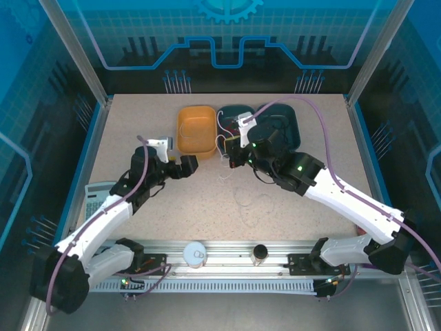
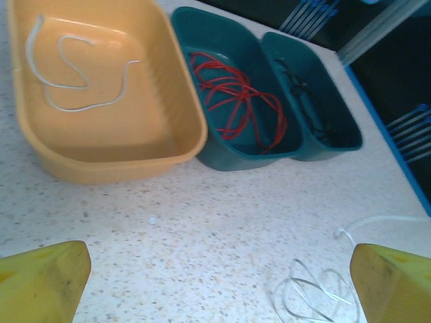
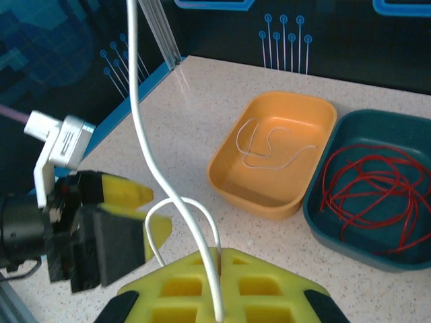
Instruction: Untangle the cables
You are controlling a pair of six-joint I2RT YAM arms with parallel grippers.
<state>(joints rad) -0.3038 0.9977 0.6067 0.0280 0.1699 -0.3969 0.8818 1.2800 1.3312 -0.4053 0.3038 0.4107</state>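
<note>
White and thin, a plastic-coated cable (image 3: 145,155) runs up out of the right gripper (image 3: 219,272), whose yellow fingers are pressed together with the strand caught in the seam between them. As far as we can tell, the jaws are clenched on it. Near it on the speckled beige table (image 2: 202,222) lies a loose curl of pale white wire loops (image 2: 310,296). We cannot tell whether these loops are the tail of the held strand or a separate cable.

We judge the sorting to be largely done. A second white cable (image 2: 101,102) lies flat by itself in the orange plastic tray (image 2: 101,165). A red cable (image 2: 236,94) sits in loose coils in the teal plastic bin (image 2: 202,145) beside the tray. A thin black cable (image 2: 306,101) rests in the second teal bin (image 2: 337,145) just beyond that. None of the three crosses another.

What seems to be left is the white strand in hand, together with the loops on the table.

The left gripper (image 2: 219,279) hangs over the bare tabletop near those loops, with its yellow jaws spread wide and nothing between them.
</note>
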